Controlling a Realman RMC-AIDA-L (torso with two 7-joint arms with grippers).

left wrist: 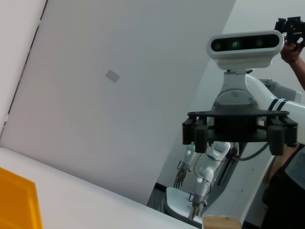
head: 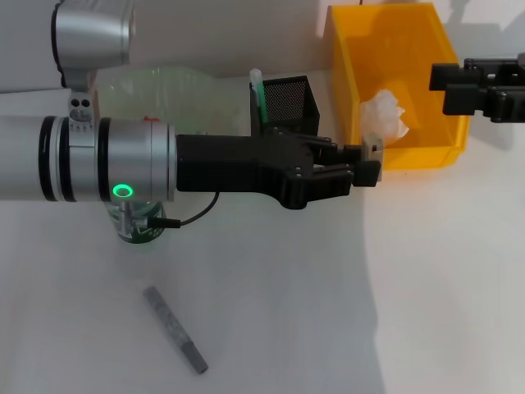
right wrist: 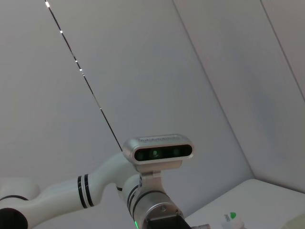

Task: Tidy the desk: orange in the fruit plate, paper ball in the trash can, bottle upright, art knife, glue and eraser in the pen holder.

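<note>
Gripper left (head: 371,161), pinching the eraser (head: 373,149), hovers between holder (head: 288,103) and bin (head: 394,82). Left to right we see the knife (head: 175,329) on the counter (head: 271,312), the holder, the paper ball (head: 385,115) binned, and the right gripper (head: 480,89) moving, whose fingers we cannot read. Released here, we judge, the eraser misses the holder.
</note>
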